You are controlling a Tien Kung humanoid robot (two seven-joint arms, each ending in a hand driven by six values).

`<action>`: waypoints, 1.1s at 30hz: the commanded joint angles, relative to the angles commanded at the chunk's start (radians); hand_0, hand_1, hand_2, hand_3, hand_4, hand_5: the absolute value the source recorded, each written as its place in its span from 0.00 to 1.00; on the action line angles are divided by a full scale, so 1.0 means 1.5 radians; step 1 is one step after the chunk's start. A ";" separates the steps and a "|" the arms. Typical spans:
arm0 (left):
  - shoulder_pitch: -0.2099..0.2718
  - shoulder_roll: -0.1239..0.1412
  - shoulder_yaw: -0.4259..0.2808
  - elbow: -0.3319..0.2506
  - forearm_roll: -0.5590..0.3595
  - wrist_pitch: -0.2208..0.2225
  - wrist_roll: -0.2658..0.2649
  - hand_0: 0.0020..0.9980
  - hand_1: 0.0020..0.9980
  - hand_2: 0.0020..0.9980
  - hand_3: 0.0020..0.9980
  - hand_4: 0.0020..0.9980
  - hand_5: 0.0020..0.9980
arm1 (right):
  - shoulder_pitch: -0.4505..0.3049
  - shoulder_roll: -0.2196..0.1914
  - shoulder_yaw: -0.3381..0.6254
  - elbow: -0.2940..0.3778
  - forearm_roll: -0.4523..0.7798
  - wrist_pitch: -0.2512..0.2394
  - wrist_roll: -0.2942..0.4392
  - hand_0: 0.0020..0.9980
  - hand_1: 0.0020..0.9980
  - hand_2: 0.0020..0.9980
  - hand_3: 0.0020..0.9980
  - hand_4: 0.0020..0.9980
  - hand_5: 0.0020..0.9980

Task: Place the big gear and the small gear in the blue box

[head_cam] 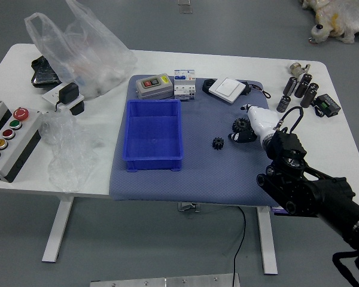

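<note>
My right hand (244, 122) reaches in from the right over the blue-grey mat, white with black fingertips. Its fingers are spread around the black big gear (241, 125), one fingertip above it and another just below, with a gap showing at the upper side. Whether the lower fingertip touches the gear cannot be made out. Left of that hand, the black small gear (218, 143) lies on the mat by itself. The blue box (152, 164) stands on the mat's left part, and no gear shows inside it. My left arm is out of view.
Behind the box are a grey device (154, 86) and white-blue blocks (184, 91); a white-and-black gadget (227, 89) lies farther right. Dark cylinders (302, 85) stand at the right. Plastic bags (96, 60) and a button panel (15, 140) occupy the left side.
</note>
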 joint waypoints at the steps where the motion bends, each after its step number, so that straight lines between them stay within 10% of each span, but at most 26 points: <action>1: 0.000 0.000 0.000 0.000 0.000 0.000 0.000 0.62 0.46 0.49 0.66 0.69 0.27 | 0.000 0.000 -0.001 -0.001 0.001 0.000 0.001 0.35 0.53 0.52 0.58 0.31 0.22; 6: 0.000 0.000 0.000 0.000 -0.001 0.000 0.000 0.62 0.46 0.49 0.66 0.69 0.27 | -0.001 -0.002 -0.004 -0.002 0.010 -0.006 0.009 0.35 0.53 0.52 0.58 0.31 0.22; 7: 0.000 0.000 0.001 0.000 -0.001 0.000 -0.001 0.62 0.46 0.49 0.66 0.69 0.27 | -0.001 -0.003 -0.004 -0.002 0.011 -0.007 0.010 0.35 0.50 0.46 0.52 0.48 0.07; 15: 0.000 -0.001 0.002 0.000 -0.003 0.000 -0.002 0.62 0.46 0.49 0.65 0.69 0.27 | -0.002 -0.013 0.000 0.028 0.018 -0.023 0.020 0.34 0.50 0.43 0.48 0.48 0.06; 33: 0.004 -0.001 -0.002 0.000 0.004 0.001 0.002 0.62 0.46 0.49 0.66 0.69 0.27 | 0.067 -0.040 -0.133 0.269 0.042 -0.021 0.065 0.37 0.52 0.51 0.51 0.54 0.00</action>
